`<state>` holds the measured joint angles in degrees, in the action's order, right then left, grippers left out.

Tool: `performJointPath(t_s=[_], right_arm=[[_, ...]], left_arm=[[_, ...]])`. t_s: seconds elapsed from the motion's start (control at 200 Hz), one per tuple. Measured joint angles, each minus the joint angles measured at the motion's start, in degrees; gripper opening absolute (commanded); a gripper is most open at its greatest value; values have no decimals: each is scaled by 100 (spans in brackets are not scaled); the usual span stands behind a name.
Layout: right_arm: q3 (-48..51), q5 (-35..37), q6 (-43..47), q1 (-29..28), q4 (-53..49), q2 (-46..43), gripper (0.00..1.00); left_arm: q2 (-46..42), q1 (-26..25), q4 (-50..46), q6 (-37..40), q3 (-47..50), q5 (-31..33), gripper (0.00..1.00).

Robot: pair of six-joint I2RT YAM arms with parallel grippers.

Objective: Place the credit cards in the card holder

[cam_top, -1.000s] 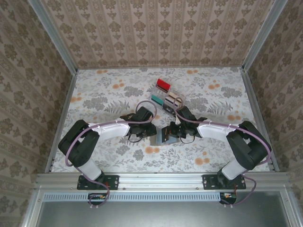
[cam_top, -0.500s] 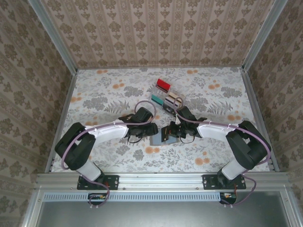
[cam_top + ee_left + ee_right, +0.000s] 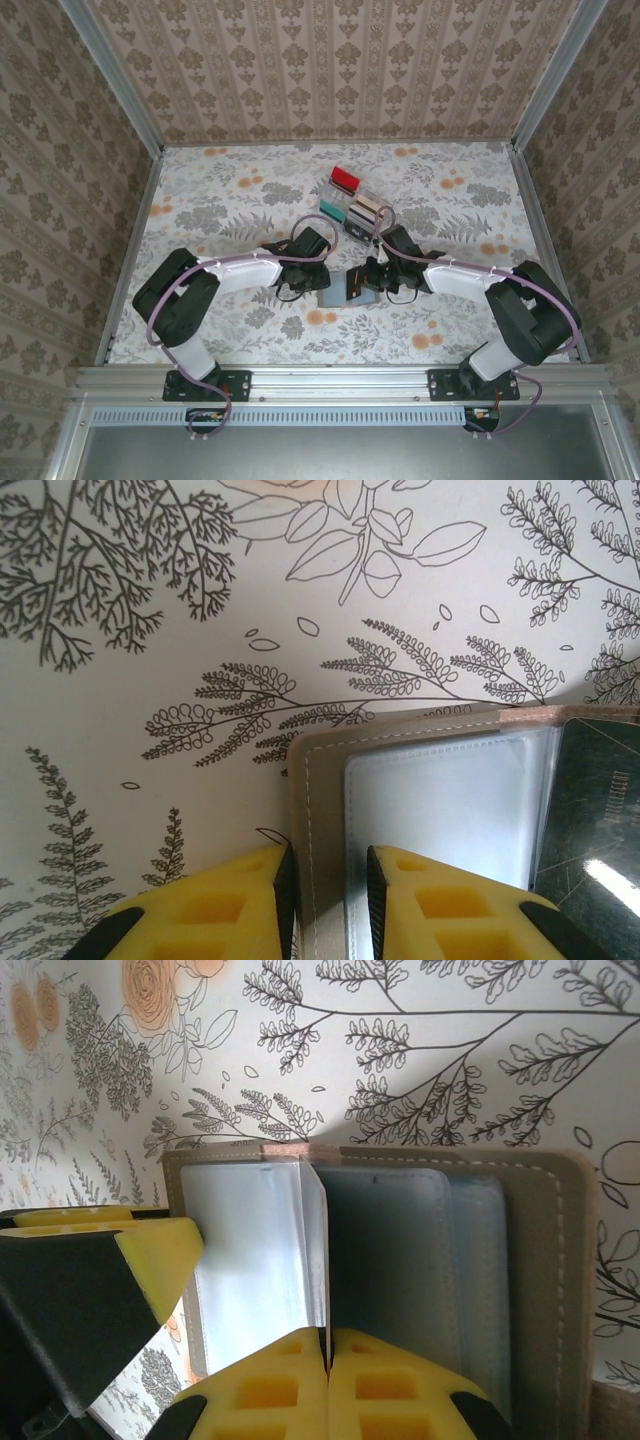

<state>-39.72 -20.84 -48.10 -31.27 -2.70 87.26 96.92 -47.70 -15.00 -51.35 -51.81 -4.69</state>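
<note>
Top external view.

Asker: Where is the task's thing?

Describer: The flat grey stitched folding card holder (image 3: 338, 290) lies open on the floral tabletop (image 3: 220, 200), between both grippers. Thin plastic credit cards (image 3: 345, 180), red, teal and pale, stand in a clear slotted rack (image 3: 358, 212) just beyond it.

Asker: And the tools?

Describer: The right gripper (image 3: 328, 1340) is clenched on one clear inner pocket leaf (image 3: 312, 1250), which stands upright. The left gripper (image 3: 328, 858) has its jaws slightly apart, straddling the holder's stitched left border; nothing looks pinched.

Asker: How will it handle?

Describer: Likely light and floppy, with slick pockets; grasp the stitched border or a leaf's free edge. The cards look stiff, thin and slippery; take their raised top edges. The fingers crowd the holder. Open table lies left and right, and the walls are well apart.
</note>
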Motion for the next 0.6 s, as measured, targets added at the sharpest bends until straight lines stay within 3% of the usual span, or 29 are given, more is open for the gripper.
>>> performJointPath(t_s=[0.6], right_arm=[[90,-555,-13,74,750,470,0]], left_arm=[[48,0,-162,0,-85,50,27]])
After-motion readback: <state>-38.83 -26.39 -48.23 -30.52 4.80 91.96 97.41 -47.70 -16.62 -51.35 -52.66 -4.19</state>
